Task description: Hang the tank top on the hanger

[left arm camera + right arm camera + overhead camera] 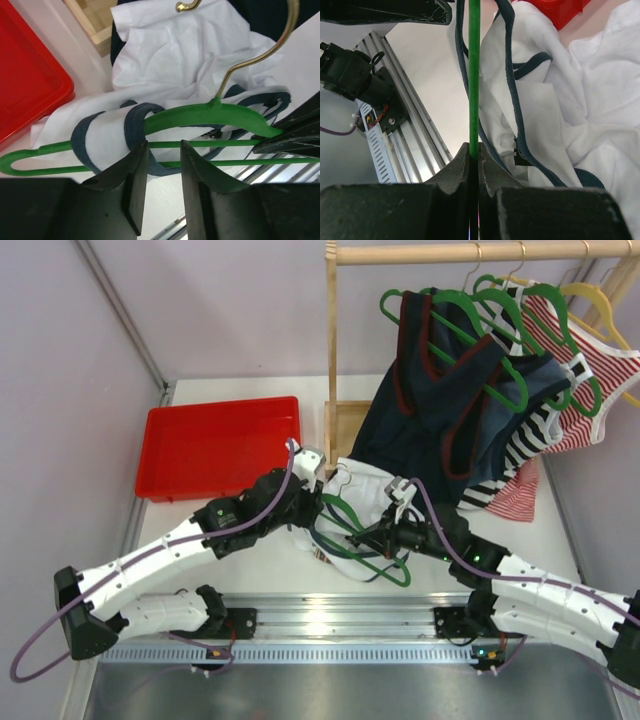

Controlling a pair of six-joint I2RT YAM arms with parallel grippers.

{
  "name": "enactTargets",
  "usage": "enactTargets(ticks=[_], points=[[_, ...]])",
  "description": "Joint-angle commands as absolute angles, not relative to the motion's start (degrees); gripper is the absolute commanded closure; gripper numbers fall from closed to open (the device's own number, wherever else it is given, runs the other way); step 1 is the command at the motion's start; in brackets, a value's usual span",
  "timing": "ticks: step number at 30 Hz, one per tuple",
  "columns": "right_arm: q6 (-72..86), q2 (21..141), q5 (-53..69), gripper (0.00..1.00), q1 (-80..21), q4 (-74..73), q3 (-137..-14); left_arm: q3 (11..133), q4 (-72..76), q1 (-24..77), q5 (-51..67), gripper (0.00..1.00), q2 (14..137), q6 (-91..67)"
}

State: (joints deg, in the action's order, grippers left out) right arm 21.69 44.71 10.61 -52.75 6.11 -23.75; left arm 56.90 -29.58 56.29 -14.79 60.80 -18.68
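The white tank top (372, 483) with navy trim lies crumpled on the table below the rack. The green hanger (365, 545) with its copper hook lies across it. In the left wrist view one navy-edged strap (107, 137) is looped over the hanger's (200, 115) left arm, with the rest of the tank top (170, 55) bunched behind. My left gripper (164, 142) is open and empty, its tips at the hanger's lower bars beside that strap; it also shows in the top view (318, 502). My right gripper (474, 146) is shut on the hanger's thin bar (474, 75), next to the tank top (590, 100); it also shows in the top view (370, 537).
A red tray (215, 445) sits at the back left. A wooden rack (331, 350) stands behind, carrying a dark navy top (420, 420), a striped top (590, 390), green hangers (480, 340) and a yellow hanger (595, 300). An aluminium rail (320, 625) runs along the near edge.
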Motion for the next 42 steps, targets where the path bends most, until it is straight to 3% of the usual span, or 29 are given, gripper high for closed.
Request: enactTargets(ticks=[1,7,23,26,31,34,36,37,38,40,41,42], points=[[21.53,44.74,11.43,1.00,-53.61,12.75,-23.64,56.08,-22.33,56.16,-11.44,0.61,58.28,-16.35],[21.53,45.00,11.51,1.00,-53.61,12.74,-23.55,54.85,-13.99,56.16,-7.38,0.53,58.71,-16.35],[21.36,45.00,11.43,1.00,-53.70,12.57,-23.38,52.65,-3.52,56.16,-10.46,0.54,66.36,-15.82],[21.36,45.53,11.34,1.00,-53.70,12.48,-23.47,51.51,-1.67,56.16,-10.90,0.59,66.44,-15.82],[21.01,46.58,10.72,1.00,-53.70,11.69,-24.08,50.89,-0.97,56.16,-11.07,0.90,67.67,-15.64],[21.09,46.93,9.76,1.00,-53.88,10.29,-24.61,50.19,-0.44,56.16,-11.16,1.00,68.03,-15.29],[21.36,47.11,8.45,1.00,-54.05,8.63,-25.40,49.84,-0.44,56.16,-11.42,1.00,68.03,-15.03],[21.36,47.20,7.83,0.98,-54.14,7.74,-25.75,49.66,-0.44,56.16,-11.51,1.00,67.94,-15.03],[21.71,47.28,7.13,0.88,-54.23,6.86,-26.62,49.48,1.30,56.16,-11.51,1.00,67.85,-14.86],[22.06,47.55,5.19,0.77,-54.58,3.54,-27.51,48.61,2.19,56.16,-11.78,1.00,67.41,-14.41],[22.84,47.37,3.36,0.66,-54.67,2.04,-28.47,48.17,2.55,56.16,-11.86,1.00,67.24,-14.24],[23.20,47.11,2.56,0.63,-54.67,0.89,-28.82,47.99,2.64,56.16,-11.95,1.00,67.15,-14.15]])
